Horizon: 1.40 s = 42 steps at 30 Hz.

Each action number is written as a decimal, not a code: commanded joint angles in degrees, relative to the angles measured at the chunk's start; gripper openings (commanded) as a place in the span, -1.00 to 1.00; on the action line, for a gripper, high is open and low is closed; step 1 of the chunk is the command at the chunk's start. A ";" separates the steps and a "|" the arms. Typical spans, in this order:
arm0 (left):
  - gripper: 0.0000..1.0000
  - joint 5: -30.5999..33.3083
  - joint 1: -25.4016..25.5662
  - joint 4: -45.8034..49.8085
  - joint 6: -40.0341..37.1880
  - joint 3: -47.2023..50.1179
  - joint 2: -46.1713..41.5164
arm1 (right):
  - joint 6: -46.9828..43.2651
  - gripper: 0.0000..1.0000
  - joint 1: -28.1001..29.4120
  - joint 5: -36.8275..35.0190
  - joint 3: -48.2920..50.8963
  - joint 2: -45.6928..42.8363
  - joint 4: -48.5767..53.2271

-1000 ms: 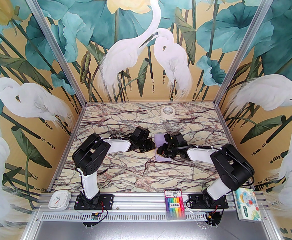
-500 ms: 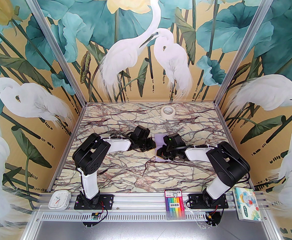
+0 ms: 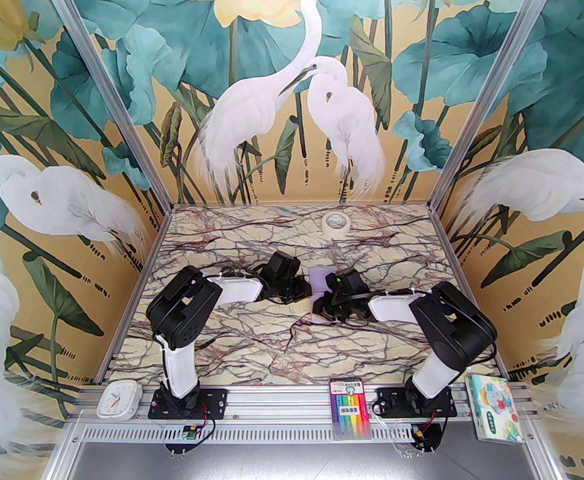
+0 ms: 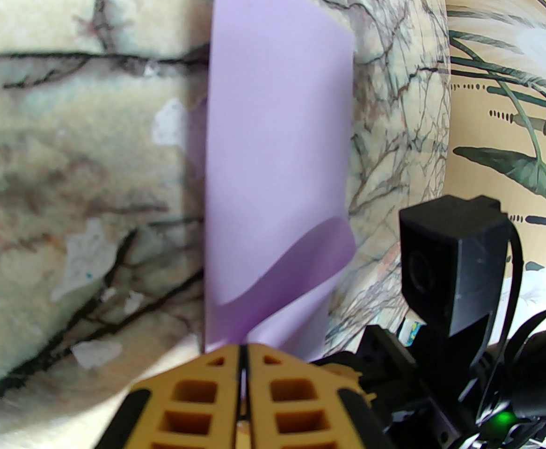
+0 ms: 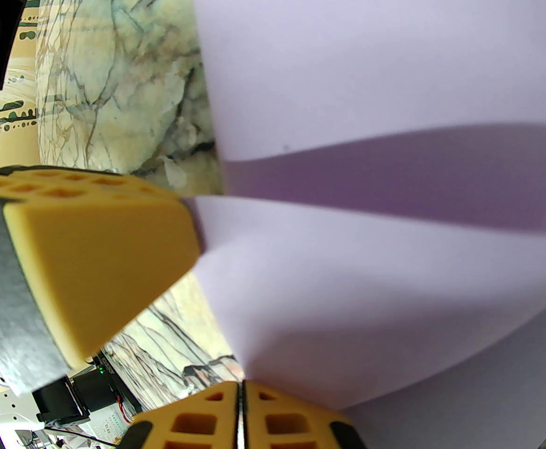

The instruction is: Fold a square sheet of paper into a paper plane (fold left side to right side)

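- Right tool (image 5: 240, 389) edges leftward, jaws pinched shut on the square sheet of paper (image 4: 277, 133); left tool (image 4: 243, 350) likewise.
- Light, floppy, likely creases easily: best held at edges.

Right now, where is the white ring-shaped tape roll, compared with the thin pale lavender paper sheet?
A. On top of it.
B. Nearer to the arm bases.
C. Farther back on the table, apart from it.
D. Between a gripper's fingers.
C: the top view shows the white tape roll lying at the far side, with bare marbled table between it and the lavender paper sheet.
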<state>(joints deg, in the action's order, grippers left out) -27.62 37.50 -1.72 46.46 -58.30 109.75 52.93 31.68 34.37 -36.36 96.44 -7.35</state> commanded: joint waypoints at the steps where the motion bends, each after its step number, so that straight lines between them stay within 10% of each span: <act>1: -0.81 -0.86 -0.27 0.84 -0.93 -1.46 1.61 | -0.03 -0.79 0.57 0.21 -0.63 0.94 -0.32; 42: -0.82 -0.60 -0.28 0.84 -0.43 -2.63 3.54 | -1.12 -0.77 1.72 0.57 -0.37 1.81 2.50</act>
<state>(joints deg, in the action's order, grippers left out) -27.62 37.50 -1.45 46.48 -59.53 112.31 52.71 32.97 34.57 -36.38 97.51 -7.44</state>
